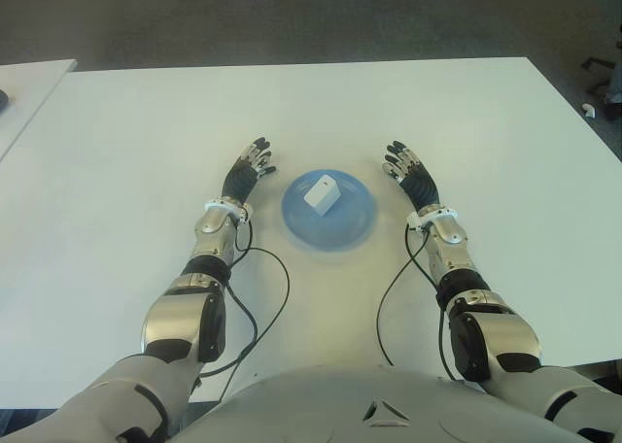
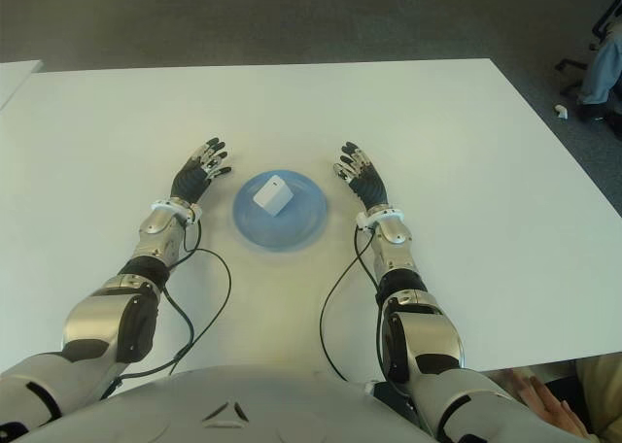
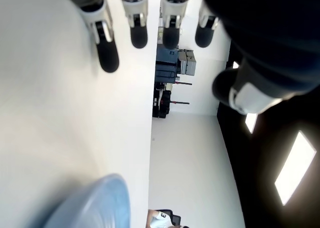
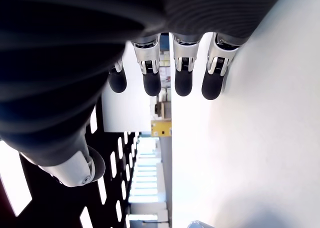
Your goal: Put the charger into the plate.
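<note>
A small white charger [image 1: 322, 194] lies inside the round blue plate [image 1: 350, 227] at the middle of the white table [image 1: 136, 152]. My left hand [image 1: 249, 170] shows just left of the plate, fingers stretched out and holding nothing. On the plate's right side my right hand [image 1: 405, 171] is likewise spread and empty. In the left wrist view a bit of the blue plate [image 3: 95, 205] shows beyond the straight fingers [image 3: 107, 55]. The right wrist view shows extended fingers [image 4: 182, 83] over bare tabletop.
A second white table edge [image 1: 29, 84] shows at the far left. Dark floor lies beyond the table's far edge. A person's hand [image 2: 539, 399] and a sleeve [image 2: 601, 69] appear at the right. Black cables [image 1: 262, 307] trail from both forearms over the near tabletop.
</note>
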Controlling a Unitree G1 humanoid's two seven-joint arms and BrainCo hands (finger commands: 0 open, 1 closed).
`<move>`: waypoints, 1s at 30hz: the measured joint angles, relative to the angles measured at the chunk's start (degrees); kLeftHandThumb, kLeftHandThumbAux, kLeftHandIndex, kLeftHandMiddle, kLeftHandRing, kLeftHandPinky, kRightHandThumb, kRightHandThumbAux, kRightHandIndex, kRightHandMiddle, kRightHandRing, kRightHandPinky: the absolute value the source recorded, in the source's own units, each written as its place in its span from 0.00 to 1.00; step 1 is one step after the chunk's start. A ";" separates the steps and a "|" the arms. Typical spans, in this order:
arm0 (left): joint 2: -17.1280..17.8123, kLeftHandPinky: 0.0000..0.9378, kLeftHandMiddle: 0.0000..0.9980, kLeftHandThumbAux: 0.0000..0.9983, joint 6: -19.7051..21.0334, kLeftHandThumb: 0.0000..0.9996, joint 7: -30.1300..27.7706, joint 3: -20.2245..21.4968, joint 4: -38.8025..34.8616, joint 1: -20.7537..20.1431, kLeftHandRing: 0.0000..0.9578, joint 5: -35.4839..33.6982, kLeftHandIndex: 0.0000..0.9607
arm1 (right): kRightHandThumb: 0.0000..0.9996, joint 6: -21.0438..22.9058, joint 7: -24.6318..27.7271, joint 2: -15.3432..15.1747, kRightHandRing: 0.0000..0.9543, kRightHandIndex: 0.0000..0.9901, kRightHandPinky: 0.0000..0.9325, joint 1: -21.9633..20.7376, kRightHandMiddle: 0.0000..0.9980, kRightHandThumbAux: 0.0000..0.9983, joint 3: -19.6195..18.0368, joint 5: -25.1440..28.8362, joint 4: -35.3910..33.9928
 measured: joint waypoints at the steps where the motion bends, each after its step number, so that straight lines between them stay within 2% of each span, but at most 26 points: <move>1: 0.00 0.00 0.00 0.52 -0.12 0.00 0.48 -0.10 0.03 0.00 0.00 0.25 0.00 | 0.00 0.07 0.00 0.00 0.08 0.01 0.06 0.00 0.11 0.66 -0.01 0.00 -0.03; 16: 0.04 0.00 0.00 0.57 -4.21 0.00 8.34 -3.04 0.71 0.08 0.00 5.36 0.00 | 0.00 0.11 -0.36 0.00 0.08 0.01 0.06 0.00 0.11 0.65 -0.17 0.00 -0.04; 30: -0.25 0.00 0.00 0.58 -7.09 0.00 9.77 -3.56 1.11 0.41 0.00 5.75 0.00 | 0.00 0.12 -0.49 -0.16 0.08 0.01 0.06 -0.01 0.11 0.63 -0.15 -0.03 -0.05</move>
